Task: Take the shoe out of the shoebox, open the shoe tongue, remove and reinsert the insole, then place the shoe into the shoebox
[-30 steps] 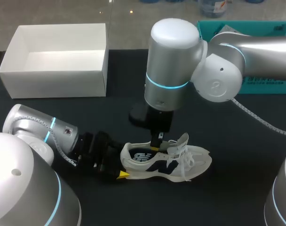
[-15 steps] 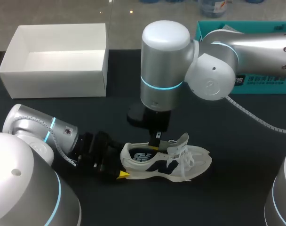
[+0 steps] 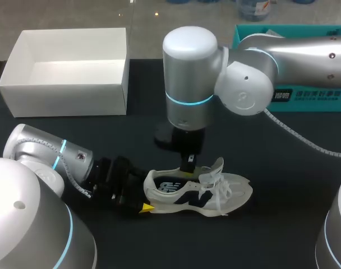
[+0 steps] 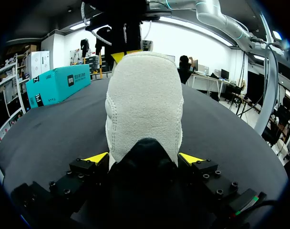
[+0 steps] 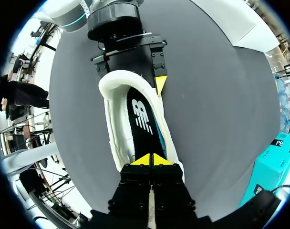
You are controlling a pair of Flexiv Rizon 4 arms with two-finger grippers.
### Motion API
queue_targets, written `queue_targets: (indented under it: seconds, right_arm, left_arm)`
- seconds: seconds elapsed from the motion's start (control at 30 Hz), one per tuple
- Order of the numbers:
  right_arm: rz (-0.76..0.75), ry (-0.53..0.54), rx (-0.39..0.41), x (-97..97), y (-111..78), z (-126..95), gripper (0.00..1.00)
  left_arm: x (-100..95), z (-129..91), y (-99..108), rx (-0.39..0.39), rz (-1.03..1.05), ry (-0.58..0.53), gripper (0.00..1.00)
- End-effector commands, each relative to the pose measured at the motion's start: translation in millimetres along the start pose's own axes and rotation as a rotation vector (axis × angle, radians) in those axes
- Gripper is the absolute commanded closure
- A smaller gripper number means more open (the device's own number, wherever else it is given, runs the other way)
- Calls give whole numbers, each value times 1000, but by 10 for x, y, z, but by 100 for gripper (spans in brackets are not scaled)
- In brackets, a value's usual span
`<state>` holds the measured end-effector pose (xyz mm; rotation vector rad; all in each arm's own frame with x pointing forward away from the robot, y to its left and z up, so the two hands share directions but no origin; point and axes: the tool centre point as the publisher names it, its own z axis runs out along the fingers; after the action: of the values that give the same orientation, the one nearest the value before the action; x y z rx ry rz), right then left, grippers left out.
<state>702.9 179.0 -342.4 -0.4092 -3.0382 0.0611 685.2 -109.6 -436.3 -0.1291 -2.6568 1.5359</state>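
Observation:
A white shoe (image 3: 215, 193) with dark side marks lies on its sole on the black table (image 3: 282, 179), toe to the right. My left gripper (image 3: 145, 193) is shut on its heel; in the left wrist view the padded heel (image 4: 145, 105) fills the space between both yellow tips of that gripper (image 4: 144, 158). My right gripper (image 3: 187, 165) hangs shut over the shoe's opening, near the raised tongue (image 3: 217, 166). In the right wrist view its joined yellow tips (image 5: 151, 160) sit just above the front of the black insole (image 5: 142, 117), which lies inside the shoe (image 5: 117, 129). The white shoebox (image 3: 64, 84) stands empty at the back left.
A teal box (image 3: 310, 98) lies at the back right, behind my right arm. Loose white laces (image 3: 224, 196) spread over the shoe's front. Bare black table shows in front of the shoe and between shoe and shoebox.
My right arm's upper body has swung a little to the left while its gripper stayed over the shoe's opening. The left arm and the shoe have not moved.

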Motion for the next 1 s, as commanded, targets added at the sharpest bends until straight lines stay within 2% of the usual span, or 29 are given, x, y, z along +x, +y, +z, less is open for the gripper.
queue_targets:
  seconds: [0.03, 0.3, 0.8, 0.9, 0.97, 1.0]
  right_arm:
    - [3, 8, 8, -70, 26, 43, 100]
    - [7, 13, 6, -132, 59, 185, 100]
    - [13, 26, 4, -108, 183, 315, 100]
    - [13, 30, 2, -116, 198, 326, 87]
    - [11, 35, -3, -116, 204, 330, 73]
    - [11, 35, -4, -116, 207, 330, 72]
  left_arm:
    - [12, 54, 64, -4, -1, -1, 100]
    - [12, 54, 64, -4, -1, -1, 100]
    - [12, 54, 64, -4, -1, -1, 100]
    - [12, 54, 64, -4, -1, -1, 100]
    - [12, 54, 64, -4, -1, -1, 100]
    - [12, 54, 64, -4, -1, -1, 100]
